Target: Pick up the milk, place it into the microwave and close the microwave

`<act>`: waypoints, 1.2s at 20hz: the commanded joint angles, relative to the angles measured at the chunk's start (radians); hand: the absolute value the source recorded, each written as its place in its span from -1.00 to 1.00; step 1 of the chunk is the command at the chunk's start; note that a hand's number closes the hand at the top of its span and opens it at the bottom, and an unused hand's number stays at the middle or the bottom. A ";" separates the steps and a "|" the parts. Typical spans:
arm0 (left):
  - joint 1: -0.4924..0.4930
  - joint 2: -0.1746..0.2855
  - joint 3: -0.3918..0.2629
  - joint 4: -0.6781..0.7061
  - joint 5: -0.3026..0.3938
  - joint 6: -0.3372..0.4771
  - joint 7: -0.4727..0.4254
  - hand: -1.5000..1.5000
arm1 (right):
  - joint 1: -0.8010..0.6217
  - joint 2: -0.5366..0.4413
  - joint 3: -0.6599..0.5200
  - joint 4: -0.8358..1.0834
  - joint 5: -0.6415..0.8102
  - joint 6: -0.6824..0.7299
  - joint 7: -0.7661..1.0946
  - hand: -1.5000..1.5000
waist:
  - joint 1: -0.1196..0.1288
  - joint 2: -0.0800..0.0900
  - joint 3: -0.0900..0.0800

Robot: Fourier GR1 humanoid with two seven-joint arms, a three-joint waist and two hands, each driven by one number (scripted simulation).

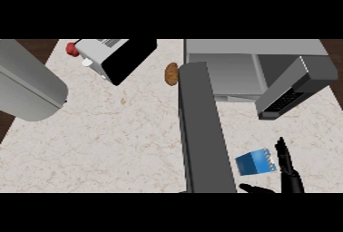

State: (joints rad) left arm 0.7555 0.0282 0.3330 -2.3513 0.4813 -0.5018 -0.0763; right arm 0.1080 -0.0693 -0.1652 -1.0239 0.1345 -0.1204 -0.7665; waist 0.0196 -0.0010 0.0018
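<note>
**Milk carton not yet gripped**

The blue milk carton (254,163) is seen on the counter between the open microwave door (201,136) and the right hand (289,170), whose fingers are held straight. If approached off-centre, the carton could be tipped or shoved against the door.

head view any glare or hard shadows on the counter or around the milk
In the head view the counter is lit evenly, with no glare spot; the milk casts no clear shadow on it; the open microwave door reads as flat grey; the right hand, beside the milk, is so black that little shading shows on it.
</note>
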 commanded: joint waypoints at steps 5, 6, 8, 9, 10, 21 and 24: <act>0.051 -0.027 0.003 -0.094 0.117 -0.035 0.002 -1.00 | -0.125 0.015 -0.058 0.298 -0.051 0.055 -0.200 -1.00 | 0.000 0.002 0.001; -0.002 0.004 0.012 -0.109 0.149 0.014 0.056 -1.00 | -0.154 -0.004 -0.067 0.283 -0.065 0.070 -0.168 1.00 | -0.008 0.003 0.000; 0.081 0.001 0.034 -0.129 0.170 -0.048 0.018 -1.00 | -0.212 -0.019 -0.092 0.377 -0.090 0.119 -0.191 1.00 | 0.009 0.002 0.001; 0.077 -0.027 -0.007 -0.095 0.116 -0.059 -0.025 -1.00 | -0.239 -0.029 -0.082 0.410 -0.066 0.112 -0.215 1.00 | 0.009 0.002 0.001; 0.066 -0.025 0.024 -0.039 0.119 -0.094 -0.041 -1.00 | -0.206 -0.021 -0.059 0.441 -0.042 0.120 -0.265 1.00 | 0.004 0.001 0.000; 0.043 -0.021 -0.005 -0.066 0.108 -0.073 -0.013 -1.00 | -0.435 -0.061 -0.075 0.621 -0.022 0.145 -0.333 1.00 | 0.015 0.009 0.003; 0.067 -0.012 0.007 -0.089 0.153 -0.059 0.006 -1.00 | -0.488 -0.092 -0.071 0.652 -0.025 0.226 -0.343 1.00 | 0.023 0.011 0.004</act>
State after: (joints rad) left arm 0.8062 0.0137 0.3404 -2.3344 0.5497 -0.5804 -0.1065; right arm -0.3108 -0.1335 -0.2368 -0.4406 0.1041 0.0278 -1.0285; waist 0.0346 0.0050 0.0005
